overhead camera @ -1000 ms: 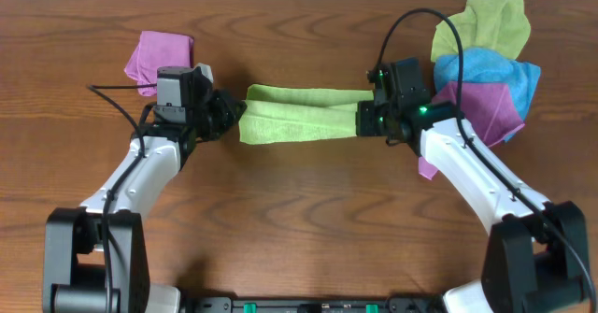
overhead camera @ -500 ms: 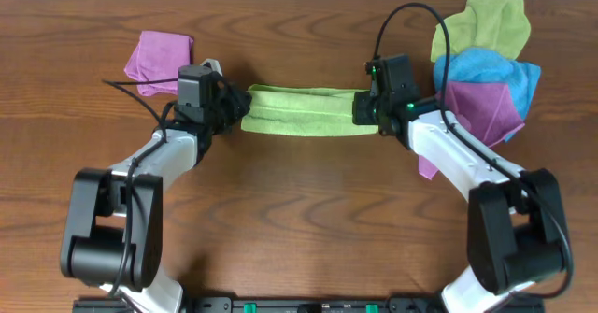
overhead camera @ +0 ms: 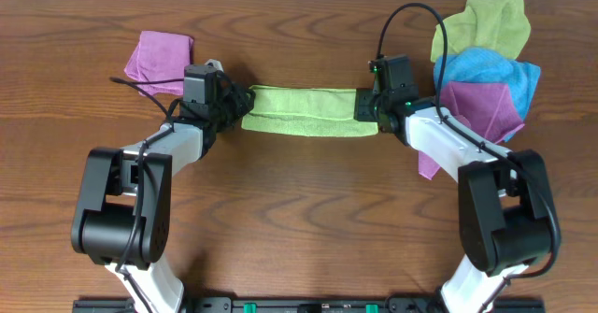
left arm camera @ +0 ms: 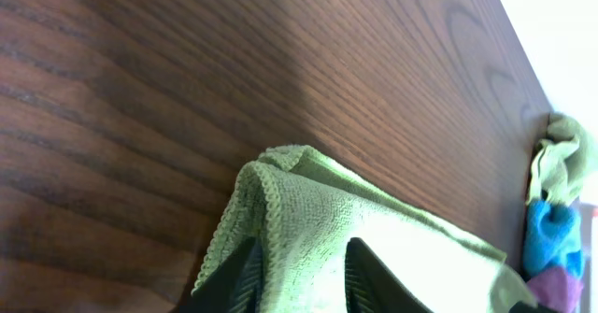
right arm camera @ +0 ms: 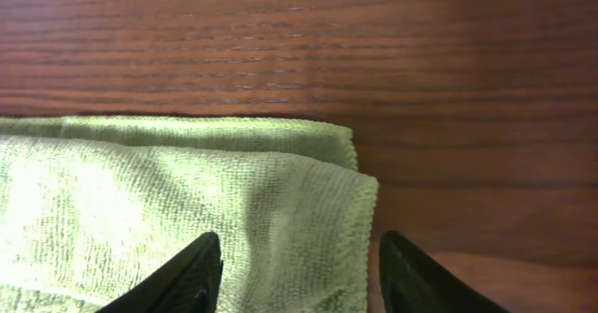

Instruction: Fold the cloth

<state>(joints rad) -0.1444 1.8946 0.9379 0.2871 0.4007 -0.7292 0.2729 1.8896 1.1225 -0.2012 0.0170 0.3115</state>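
The light lime-green square microfibre cloth [overhead camera: 304, 112] lies on the dark brown wooden table [overhead camera: 299, 210] as a long, flat, folded strip stretched between the two grippers, one short end at each. At the left gripper [left arm camera: 304, 257] the jaws stand a little apart. The cloth's hemmed, doubled corner sits in the gap between them and runs on ahead of the tips. From the left wrist view I cannot tell whether either finger [left arm camera: 238, 280] presses on the fabric, though the gap looks wider than the thin cloth. At the right gripper [right arm camera: 299, 248] the jaws are spread wide and grip nothing. The other end of the cloth lies flat on the wood between them, its stitched edge just inside the right-hand finger [right arm camera: 420, 276], with a lower layer showing beyond the tips. Seen from overhead, a small crumpled purple cloth [overhead camera: 161, 59] rests behind and outside the left gripper's jaws. A heap of a dull olive-yellow-green cloth [overhead camera: 481, 23], a bright blue cloth [overhead camera: 486, 70] and a second purple cloth [overhead camera: 481, 107] sits outside the right gripper's jaws, apart from the lime-green strip.
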